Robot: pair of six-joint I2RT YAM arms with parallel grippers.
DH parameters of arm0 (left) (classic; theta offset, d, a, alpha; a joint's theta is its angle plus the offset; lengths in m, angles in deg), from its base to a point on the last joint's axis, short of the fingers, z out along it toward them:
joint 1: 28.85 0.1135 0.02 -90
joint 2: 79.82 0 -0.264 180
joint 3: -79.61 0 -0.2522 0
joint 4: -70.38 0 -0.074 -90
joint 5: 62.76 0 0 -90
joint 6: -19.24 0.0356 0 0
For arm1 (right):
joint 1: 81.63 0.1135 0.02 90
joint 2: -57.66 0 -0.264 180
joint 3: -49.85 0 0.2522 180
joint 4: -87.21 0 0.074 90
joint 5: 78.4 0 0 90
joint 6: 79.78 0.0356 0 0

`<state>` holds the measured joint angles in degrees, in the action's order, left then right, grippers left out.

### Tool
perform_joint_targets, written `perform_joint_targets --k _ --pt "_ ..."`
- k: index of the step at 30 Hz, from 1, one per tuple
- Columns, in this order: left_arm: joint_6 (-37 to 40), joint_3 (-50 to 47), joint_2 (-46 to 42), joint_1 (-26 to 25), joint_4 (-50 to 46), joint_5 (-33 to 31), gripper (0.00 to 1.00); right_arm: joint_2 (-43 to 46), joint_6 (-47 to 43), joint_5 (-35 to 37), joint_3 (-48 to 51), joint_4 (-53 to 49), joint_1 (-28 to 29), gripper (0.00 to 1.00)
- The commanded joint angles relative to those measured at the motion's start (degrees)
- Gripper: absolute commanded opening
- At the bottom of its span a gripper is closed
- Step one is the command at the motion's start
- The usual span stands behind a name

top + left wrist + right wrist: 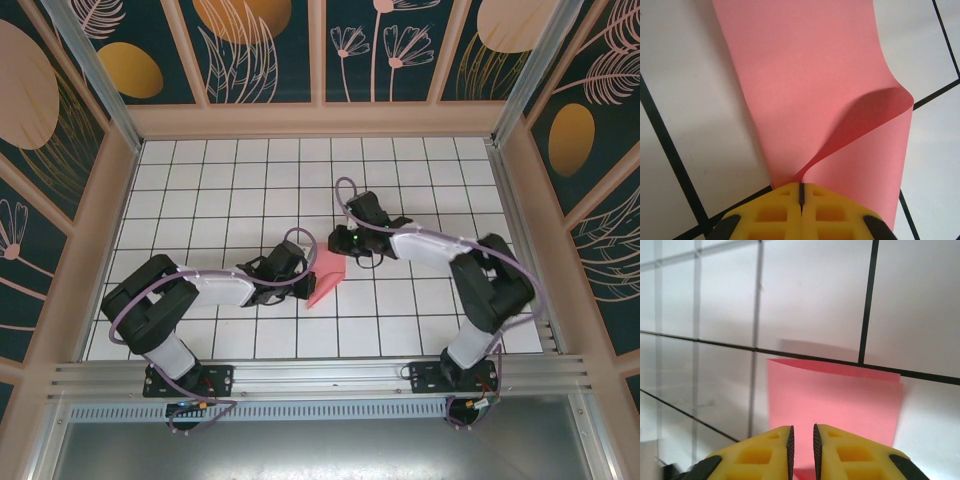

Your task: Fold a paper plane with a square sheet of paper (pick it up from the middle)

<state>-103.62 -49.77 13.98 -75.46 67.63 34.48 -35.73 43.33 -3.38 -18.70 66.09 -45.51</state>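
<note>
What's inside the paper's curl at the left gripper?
The square sheet of paper shows its own shaded inner face there, nothing else. Toward the left gripper the layers meet, hiding the innermost part.

**One high overview, two close wrist views meeting at the paper**

The top external camera sits above and behind the arms. It looks down and forward over the whole gridded tabletop (220,180), with the left arm base (185,380) and right arm base (450,375) at its lower edge, and it is the farthest view.

The left wrist camera looks along the left end effector (801,192), very near the pink paper sheet (805,75).

The right wrist camera looks past the right end effector (802,437), slanting low across the tiles, and sees the sheet from the other side.

All three views share the sheet and the tiles around it.
</note>
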Motion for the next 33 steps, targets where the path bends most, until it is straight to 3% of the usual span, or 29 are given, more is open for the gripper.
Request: perform_joint_targets --k 1,7,14,22,33 --pt "-0.8 -1.7 0.5 0.2 -0.6 -0.2 0.00 8.3 6.2 2.1 6.1 3.6 0.2 0.19" --pt "-1.1 -2.3 0.4 0.2 0.1 0.0 0.00 19.9 18.6 -1.2 22.6 19.6 4.8 0.08" --pt "-0.8 -2.3 0.7 0.2 0.0 0.5 0.00 20.5 28.1 4.3 30.6 29.9 16.6 0.01" --pt "-0.3 -2.0 1.1 0.2 -0.3 0.3 0.00 11.5 31.7 5.4 28.8 37.1 22.9 0.00" --pt "0.2 -2.0 1.2 0.2 -0.5 0.9 0.00 8.0 32.4 6.6 27.9 38.6 23.3 0.00"
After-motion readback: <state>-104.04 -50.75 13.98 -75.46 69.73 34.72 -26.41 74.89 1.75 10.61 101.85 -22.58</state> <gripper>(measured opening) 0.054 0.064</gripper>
